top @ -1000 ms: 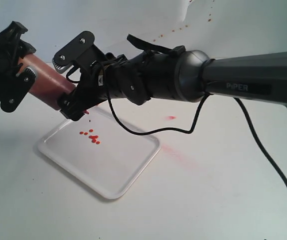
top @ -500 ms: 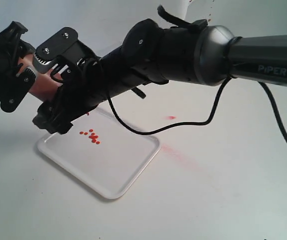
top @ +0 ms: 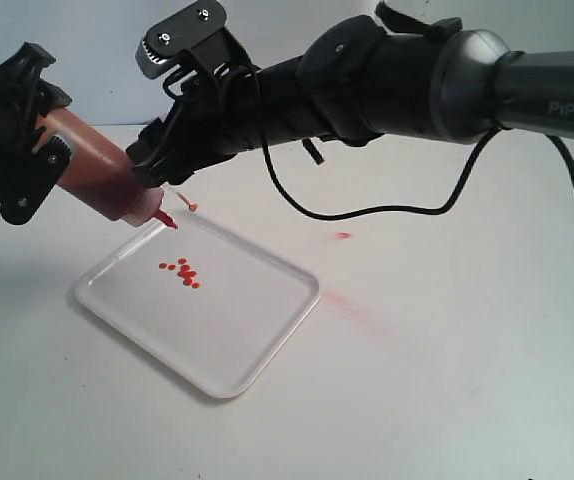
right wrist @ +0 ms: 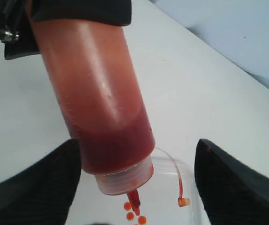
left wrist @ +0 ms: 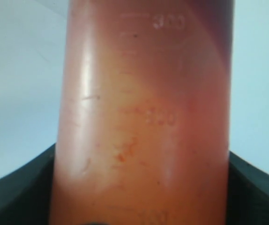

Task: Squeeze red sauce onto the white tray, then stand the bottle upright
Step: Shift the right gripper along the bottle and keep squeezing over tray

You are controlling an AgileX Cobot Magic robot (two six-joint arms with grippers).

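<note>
- The left claw (top: pixel 27 135) is at the far left, closed around the base end of the bottle (top: pixel 92 170), with a black jaw on either side of it
- The left wrist view is filled by the bottle's orange-red wall, with faint scale marks on it and dark jaw parts at both lower corners
- The bottle is in the air, tilted steeply, base up and to the left, nozzle (top: pixel 170 220) down and to the right
- Its sauce has settled dark red at the neck end, and the wall above is paler
- The nozzle tip points at the far left corner of the tray (top: pixel 227 340); I cannot tell whether it touches the rim
- A small cap (top: pixel 192 207) hangs from the neck on a thin strap, just beside the nozzle
- The right claw (top: pixel 162 105) is open, one finger above the bottle's neck end and one beside it; in the right wrist view the fingers (right wrist: pixel 237 183) stand either side of the bottle, one well clear of it, so they do not clamp it
- The tray lies flat on the white counter (top: pixel 447 380), with a small cluster of sauce (top: pixel 185 272) drops in its left half
- To the right of the tray, on the counter, are a faint pink smear (top: pixel 352 305) and, farther back, a small red spot (top: pixel 343 235)
- The right arm (top: pixel 447 75) comes in from the right edge, with a black cable (top: pixel 367 212) looping under it
</note>
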